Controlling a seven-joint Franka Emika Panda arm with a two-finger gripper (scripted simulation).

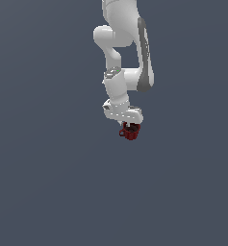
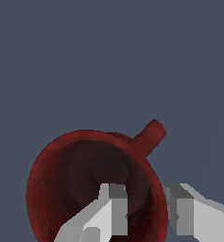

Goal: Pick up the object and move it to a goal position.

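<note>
The small dark red mug (image 1: 130,132) hangs directly under my white gripper (image 1: 130,125) in the exterior view, its loop handle pointing to that view's left. In the wrist view I look down into the mug's dark inside (image 2: 90,179), and the handle (image 2: 150,134) sticks out from its rim. One finger (image 2: 114,208) is inside the mug and the other (image 2: 179,212) is outside it. The gripper (image 2: 145,191) is open, with the mug's wall between them. I cannot tell whether the mug rests on the surface or is lifted.
Both views show only a plain dark blue-grey surface (image 1: 48,182) all round, with no other objects, edges or goal marker. The white arm (image 1: 120,57) rises above the gripper.
</note>
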